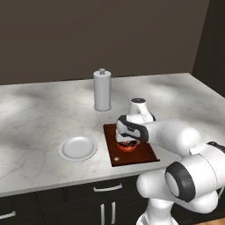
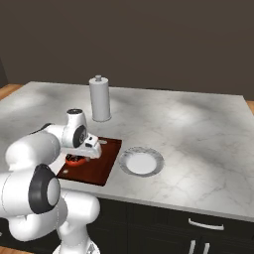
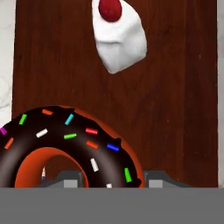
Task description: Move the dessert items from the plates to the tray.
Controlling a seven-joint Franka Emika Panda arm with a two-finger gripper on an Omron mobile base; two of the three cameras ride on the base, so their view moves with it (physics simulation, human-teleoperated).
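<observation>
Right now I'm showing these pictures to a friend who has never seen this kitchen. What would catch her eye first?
Probably the chocolate donut with coloured sprinkles, large in the hand view, held in the shut gripper over the reddish-brown tray. Next, the white cake piece with its red top, lying on the same tray. Behind it on the marble counter stands a tall grey canister, and an empty white plate lies to the tray's left.

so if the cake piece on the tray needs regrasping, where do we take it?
Likely from straight above, fingers across the cake piece's white flanks, below the red top. It lies on the tray with bare board on both sides, apart from the donut, which the gripper is shut on.
</observation>
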